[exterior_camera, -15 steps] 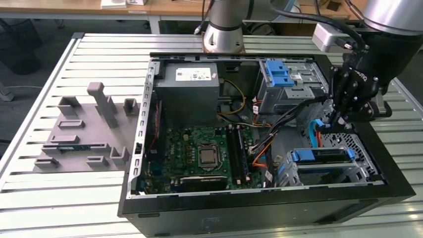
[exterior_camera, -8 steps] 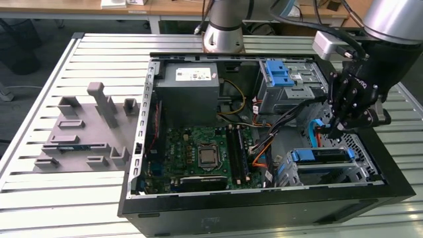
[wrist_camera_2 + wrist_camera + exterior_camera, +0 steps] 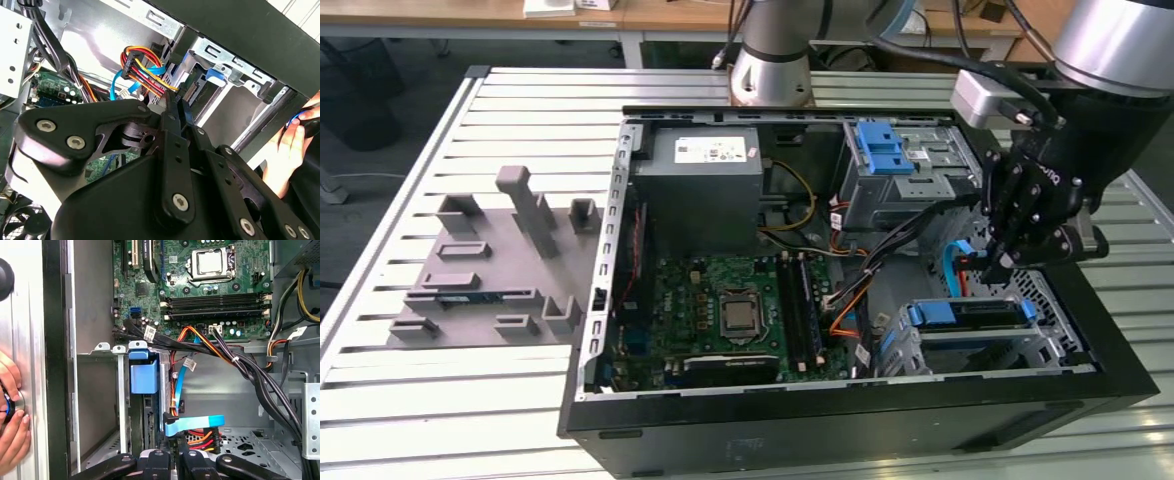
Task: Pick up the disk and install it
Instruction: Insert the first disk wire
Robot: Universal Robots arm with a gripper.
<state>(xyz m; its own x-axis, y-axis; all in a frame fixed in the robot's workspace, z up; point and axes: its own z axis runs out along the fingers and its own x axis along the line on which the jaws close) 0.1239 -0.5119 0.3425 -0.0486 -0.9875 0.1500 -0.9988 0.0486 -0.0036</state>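
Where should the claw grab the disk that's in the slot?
Probably by the blue frame end of the disk, coming straight in through the open side of the case. The rest sits sunk between metal bay walls, so only that edge sticks out.

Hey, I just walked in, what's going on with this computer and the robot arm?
The robot arm has its claw lowered into an open computer case, at the drive cage on the exterior view's right. The disk, in its blue carrier, appears to sit in that cage already. The claw hangs close above it, among the coloured cables. A person's hand rests just outside the case wall.
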